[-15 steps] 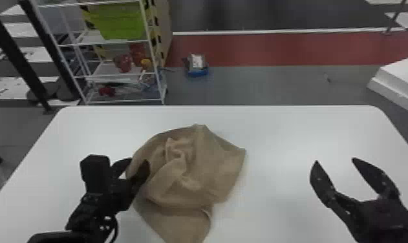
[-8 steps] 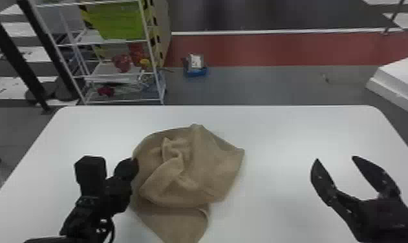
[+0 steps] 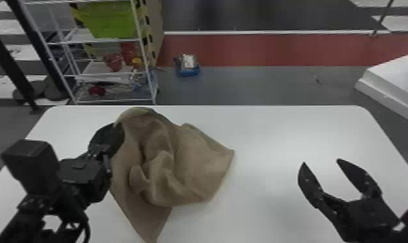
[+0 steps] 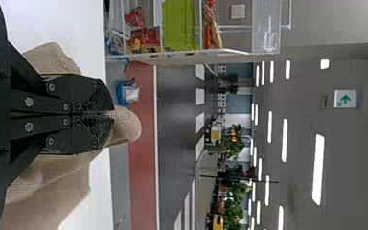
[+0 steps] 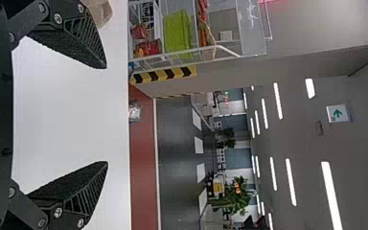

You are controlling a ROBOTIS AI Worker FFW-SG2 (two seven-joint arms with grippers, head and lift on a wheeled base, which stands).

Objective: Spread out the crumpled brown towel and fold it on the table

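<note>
L tool point(image 4: 111, 115) clamped on crumpled towel point(image 3: 193, 158), nearer L edge of table point(image 3: 277, 132) than R, prob. b/c 1 raised end lets folds open. R tool point(image 3: 321, 161), fingers apart, nr R edge, prob. for 2nd grip.

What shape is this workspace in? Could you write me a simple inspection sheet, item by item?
Surface: white table, smooth.
Job's things: brown towel, crumpled, at the table's left.
Clutter: blue item on the floor beyond the table.
Left end effector: shut on the towel's left side.
Right end effector: open, over the table's right part, holding nothing.
Cables: dark loop by the left arm, probably a cable.
Surroundings: white rack with a green bin; white block at right.
</note>
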